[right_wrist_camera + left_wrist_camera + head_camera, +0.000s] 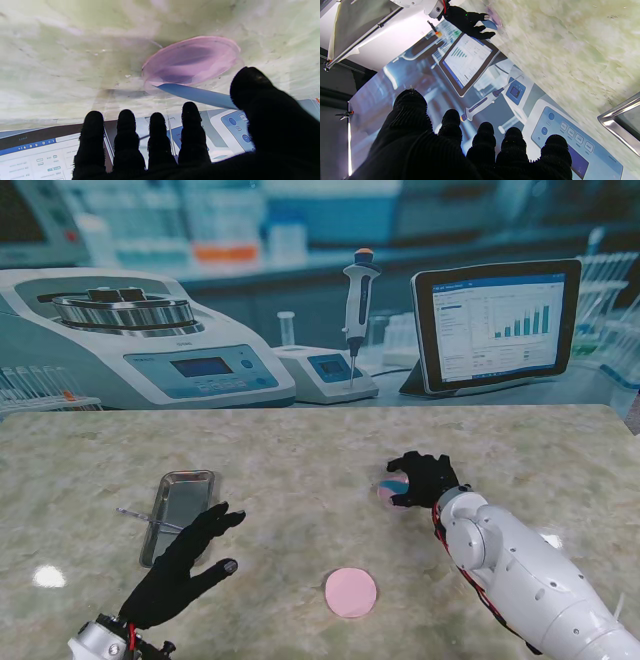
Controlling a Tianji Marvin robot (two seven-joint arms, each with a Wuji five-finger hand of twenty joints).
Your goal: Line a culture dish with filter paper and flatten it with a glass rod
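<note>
A pink-tinted culture dish lies on the marble table right of centre. My right hand hovers at the right side of it, toward its far edge. A blue round filter paper hangs tilted at the dish's rim, one edge running under the thumb, which seems to pinch it. The left wrist view shows the same hand and paper. A glass rod rests across a metal tray at the left. My left hand hovers open beside the tray, holding nothing.
A flat pink disc lies on the table near the front, between my two arms. A printed lab backdrop stands along the far edge of the table. The tray's corner shows in the left wrist view.
</note>
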